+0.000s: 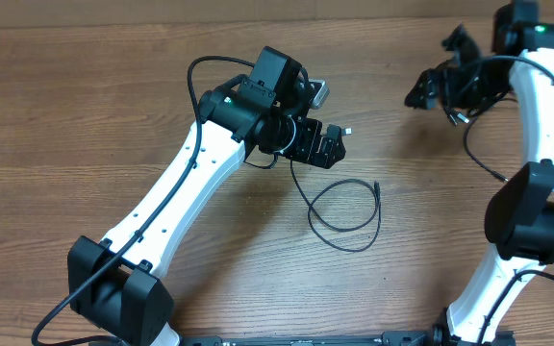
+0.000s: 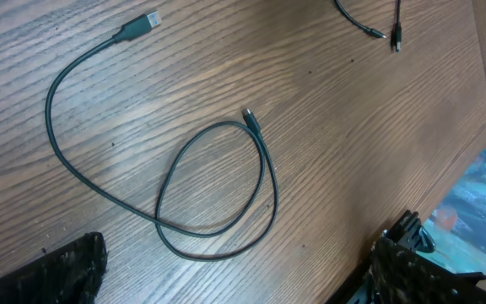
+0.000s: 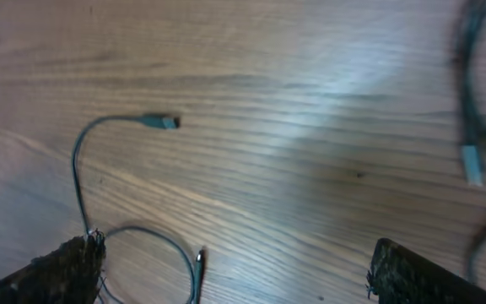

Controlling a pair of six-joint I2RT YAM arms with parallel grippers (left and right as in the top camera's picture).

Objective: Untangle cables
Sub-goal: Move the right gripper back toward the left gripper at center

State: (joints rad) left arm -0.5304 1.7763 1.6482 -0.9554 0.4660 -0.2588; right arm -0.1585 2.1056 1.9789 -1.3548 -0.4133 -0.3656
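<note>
A thin black looped cable (image 2: 267, 173) lies flat on the wooden table (image 1: 113, 86), near the middle of the overhead view. In the left wrist view its silver-tipped flat plug (image 2: 146, 20) sits at the upper left. From there the cord sweeps down the left side and curls into one open loop at the centre, crossing over itself once at the loop's lower left. The small plug (image 2: 250, 116) at its other end rests at the top of the loop. Nothing else touches this cable.

Well apart from it, in the upper right of the left wrist view, are two more cable ends (image 2: 397, 35). They show again, blurred, at the right edge of the right wrist view. Whether those cords are wound together cannot be told.

The left gripper (image 1: 320, 144) hovers over the upper end of the looped cable. Its jaws are wide apart and hold nothing. The right gripper (image 1: 439, 75) is in the upper right of the overhead view, and its jaws are likewise spread and empty.

The task seems well along, since this cable is already clear of the others. What looks left is laying out its one self-crossing loop and checking the cords near the right arm.
</note>
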